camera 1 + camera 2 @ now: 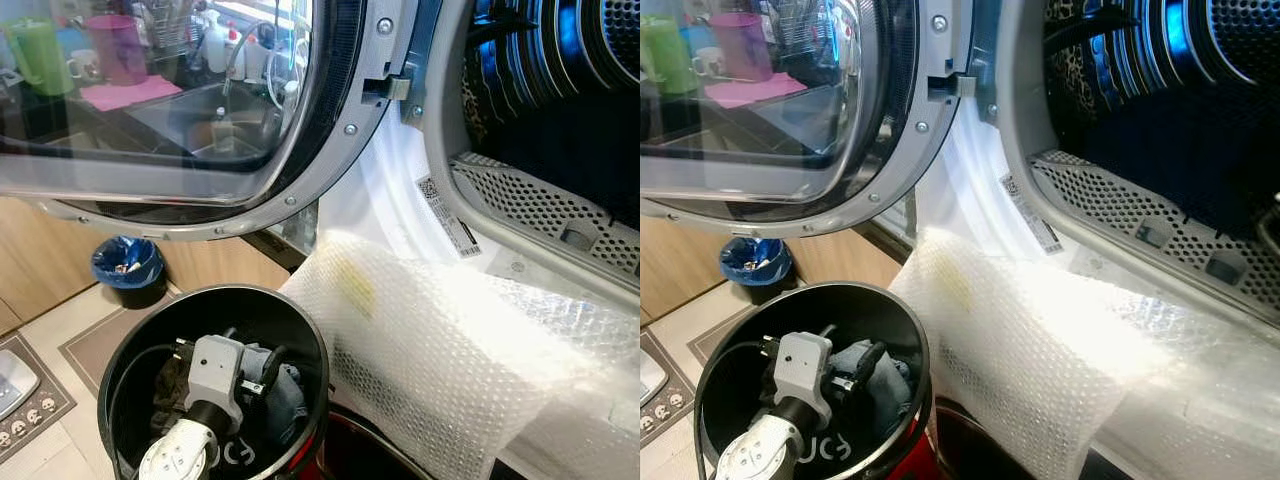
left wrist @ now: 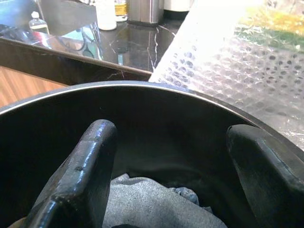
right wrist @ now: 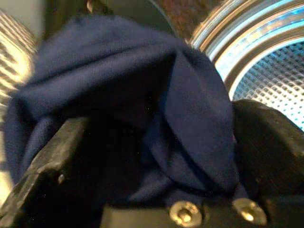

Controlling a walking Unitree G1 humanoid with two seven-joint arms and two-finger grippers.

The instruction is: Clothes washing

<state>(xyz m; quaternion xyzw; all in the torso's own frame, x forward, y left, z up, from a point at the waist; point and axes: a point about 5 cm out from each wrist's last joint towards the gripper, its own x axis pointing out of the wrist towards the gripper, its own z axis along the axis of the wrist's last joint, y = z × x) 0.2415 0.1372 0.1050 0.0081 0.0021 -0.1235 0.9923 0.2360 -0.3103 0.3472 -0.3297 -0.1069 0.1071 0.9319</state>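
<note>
Left gripper (image 1: 262,385) lowered into a black bucket (image 1: 130,350), fingers (image 2: 80,175) spread apart, nothing between them. Grey cloth (image 2: 142,204) heaped at the bucket's bottom, directly below and between the fingertips; seen from the head as a bluish-grey bundle just right of the wrist. Bucket wall curving close ahead of the fingers.

Bubble wrap (image 1: 430,340) draped below the washer opening, just beyond the bucket rim on the gripper's right. Washer door (image 1: 170,110) swung wide above the left gripper, a kitchen counter visible through its glass. Drum (image 1: 570,70) open up and to the right, dark inside, with a perforated grey panel (image 1: 540,205) along its lower edge.

Right gripper (image 3: 156,156) with a dark blue garment (image 3: 133,104) bunched between its fingers and spilling over them; fingers apart around the cloth, firmness of the pinch not possible to tell. Shiny ribbed drum surface just behind the garment.

Small blue-lined bin (image 1: 127,265) on the floor well beyond the bucket, against a wooden cabinet (image 1: 40,260).
</note>
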